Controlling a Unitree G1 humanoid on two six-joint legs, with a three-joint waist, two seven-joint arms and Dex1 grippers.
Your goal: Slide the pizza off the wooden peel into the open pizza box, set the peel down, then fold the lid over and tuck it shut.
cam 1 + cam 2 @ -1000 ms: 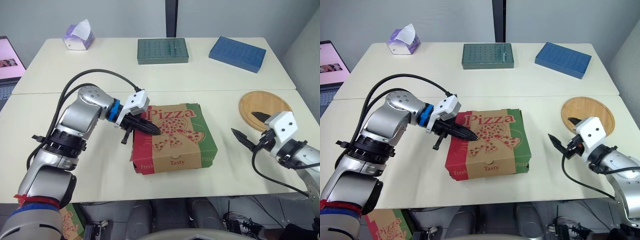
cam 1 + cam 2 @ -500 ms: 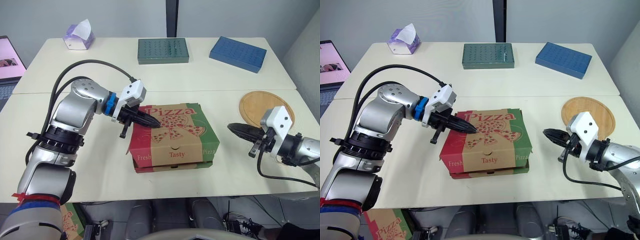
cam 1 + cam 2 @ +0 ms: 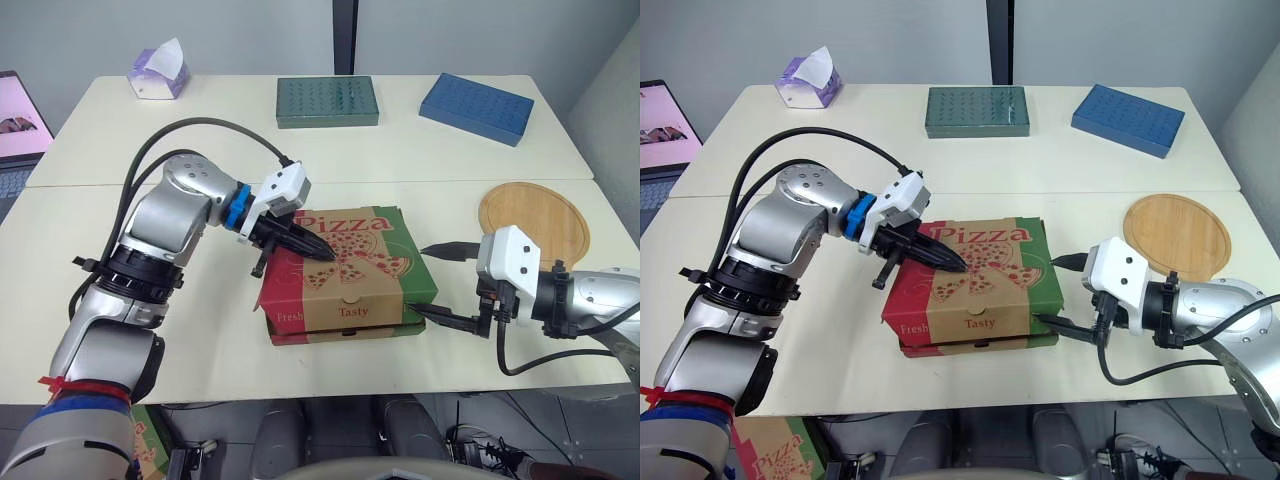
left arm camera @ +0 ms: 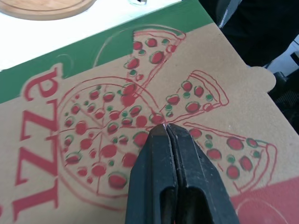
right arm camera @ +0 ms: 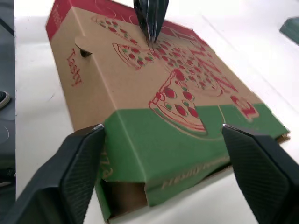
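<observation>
Pizza box [image 3: 345, 280] sits at the middle of the table's [image 3: 200, 340] front edge, lid folded down over the base.

Left gripper [image 3: 328, 257]: fingers pressed together, holding nothing, tips touching the printed lid near its centre.

Right gripper [image 3: 422, 280]: spread wide, level with the box's green right side. One finger [image 5: 79, 163] is just beside the front right corner, the other near the middle of the right side. Cannot tell whether either touches the cardboard.

Right wrist view: green side flap [image 5: 187, 154] hangs outside the base, with a dark gap beneath it at the front corner.

Wooden peel [image 3: 530, 215] lies flat near the right edge, bare, apart from the box.

Far edge: tissue box [image 3: 157, 75] at the left corner, green tray [image 3: 326, 101] at the middle, blue box [image 3: 474, 107] towards the right.
</observation>
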